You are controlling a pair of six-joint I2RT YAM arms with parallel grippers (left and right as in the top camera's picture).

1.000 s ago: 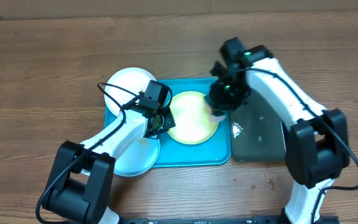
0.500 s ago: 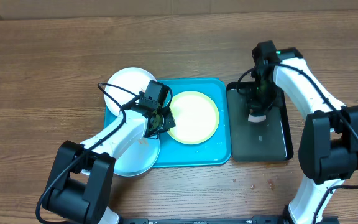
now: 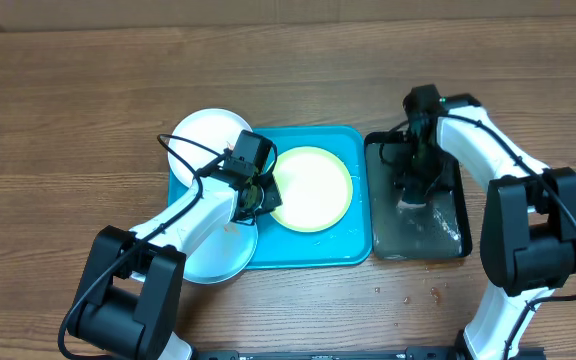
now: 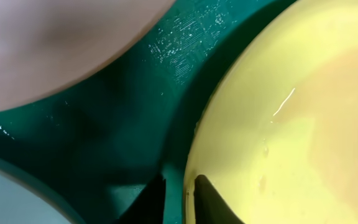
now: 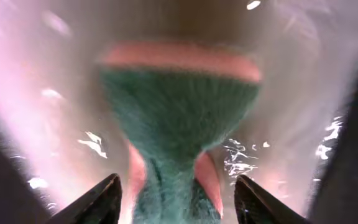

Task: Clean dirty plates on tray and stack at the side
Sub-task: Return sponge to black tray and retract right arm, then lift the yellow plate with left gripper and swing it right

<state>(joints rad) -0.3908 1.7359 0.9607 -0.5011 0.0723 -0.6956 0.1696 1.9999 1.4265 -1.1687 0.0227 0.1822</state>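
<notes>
On the left of the wooden tabletop (image 3: 68,120), a round white plastic plate (image 3: 203,135) sits over the far-left corner of the big turquoise-blue rectangular tray (image 3: 308,255). A light blue plate of the same kind (image 3: 213,255) overlaps the tray's near-left corner. Between them the left pincer (image 3: 257,198) reaches in, its two fingers close together, one on each side of the left rim of the yellow-green plate (image 3: 313,188). I cannot tell from here whether it is pinching that rim or has just let it slip free. That plate lies flat in the middle of the tray and looks wiped and wet, with no smears that I can make out.

To the right, just beside the turquoise tray, is the narrower black tray (image 3: 438,235), which has water shining in it. The right pincer (image 3: 412,192) hangs low over it with its fingers spread, and a green-and-coral sponge (image 5: 179,106) lies between them with a gap on each side.

To my eye the scrubbing of the yellow-green plate is done and the step now is to move it out to the side. To do that well, the left pincer wants a firm bite on the rim and a slight lift before it travels, so the wet plate does not drag across the tray or knock the two plates next to it. The right arm is best kept over the black tray, clear of that path.
</notes>
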